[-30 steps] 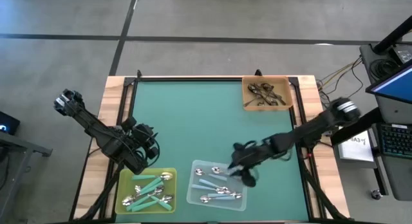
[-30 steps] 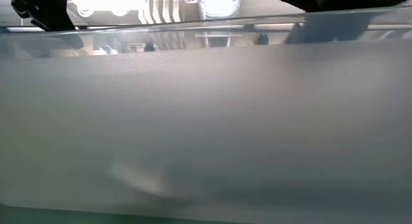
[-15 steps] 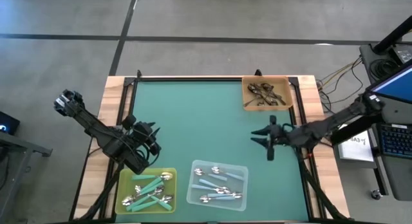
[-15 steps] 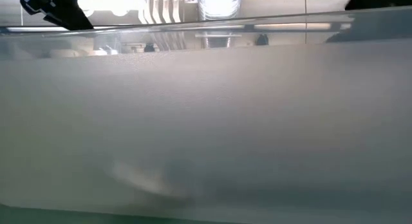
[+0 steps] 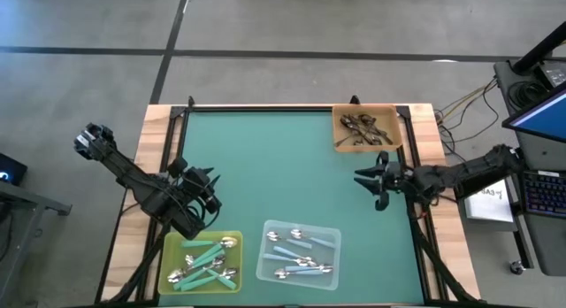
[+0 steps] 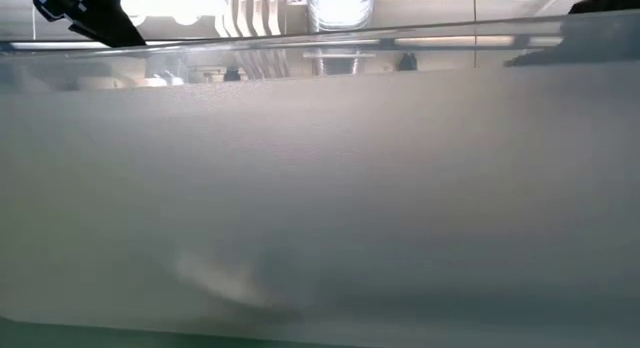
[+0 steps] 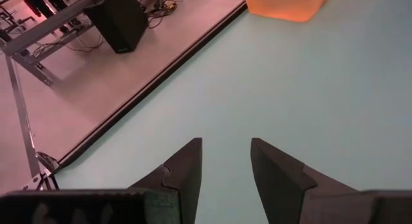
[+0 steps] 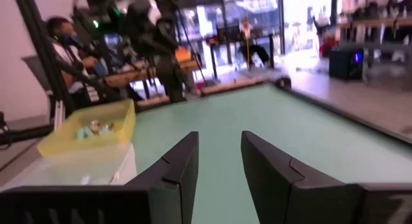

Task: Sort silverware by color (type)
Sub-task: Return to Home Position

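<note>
Across three trays you have the silverware sorted: the teal-handled spoons lie heaped in the yellow tray, the light-blue-handled spoons lie in the clear tray just beside it, and the black-handled spoons sit piled in the orange tray at the far right corner, well apart from the other two. The open middle of the green mat lies between them. Your right gripper hangs over the mat's right side, between the orange tray and the clear tray, touching neither; its fingers are spread, with only bare mat showing in the gap. Your left gripper hangs at the mat's left edge, near the yellow tray's far side, and its fingers are likewise parted over plain mat. Past the table, your right wrist camera catches a person in the room beyond. Your low camera is almost wholly filled by a frosted surface close to its lens, so you can tell little from it.
</note>
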Motion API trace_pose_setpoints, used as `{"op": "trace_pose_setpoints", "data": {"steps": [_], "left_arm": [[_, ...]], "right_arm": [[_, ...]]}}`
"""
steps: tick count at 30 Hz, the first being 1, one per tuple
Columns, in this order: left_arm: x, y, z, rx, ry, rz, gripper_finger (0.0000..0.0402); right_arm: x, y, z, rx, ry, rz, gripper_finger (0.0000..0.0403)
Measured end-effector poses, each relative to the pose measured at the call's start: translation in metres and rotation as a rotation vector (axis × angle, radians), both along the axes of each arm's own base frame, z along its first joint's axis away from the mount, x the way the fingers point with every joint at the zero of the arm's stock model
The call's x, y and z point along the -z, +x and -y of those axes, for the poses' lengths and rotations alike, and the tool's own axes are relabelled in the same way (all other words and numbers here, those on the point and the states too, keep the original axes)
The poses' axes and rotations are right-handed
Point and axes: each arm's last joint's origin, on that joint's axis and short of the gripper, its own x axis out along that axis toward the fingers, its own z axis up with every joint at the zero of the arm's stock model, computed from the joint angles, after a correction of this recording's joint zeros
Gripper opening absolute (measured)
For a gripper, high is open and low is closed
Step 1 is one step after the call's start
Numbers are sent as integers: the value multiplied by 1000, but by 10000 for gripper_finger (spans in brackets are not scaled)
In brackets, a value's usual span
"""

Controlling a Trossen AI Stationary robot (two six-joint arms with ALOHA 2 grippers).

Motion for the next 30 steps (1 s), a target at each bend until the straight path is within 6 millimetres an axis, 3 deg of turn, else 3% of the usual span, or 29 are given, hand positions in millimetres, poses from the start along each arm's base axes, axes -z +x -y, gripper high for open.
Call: {"op": "trace_pose_setpoints", "data": {"steps": [8, 17, 24, 30], "left_arm": [[0, 0, 0, -1, -1, 1, 117], [-1, 1, 0, -7, 11, 38, 117], [13, 7, -6, -35, 43, 69, 112], [26, 10, -29, -118, 83, -1, 96]], "right_arm": [[3, 2, 26, 80, -71, -46, 107], [8, -5, 59, 189, 39, -68, 107], [8, -7, 65, 242, 35, -72, 107], [8, -7, 65, 242, -1, -82, 107]]}}
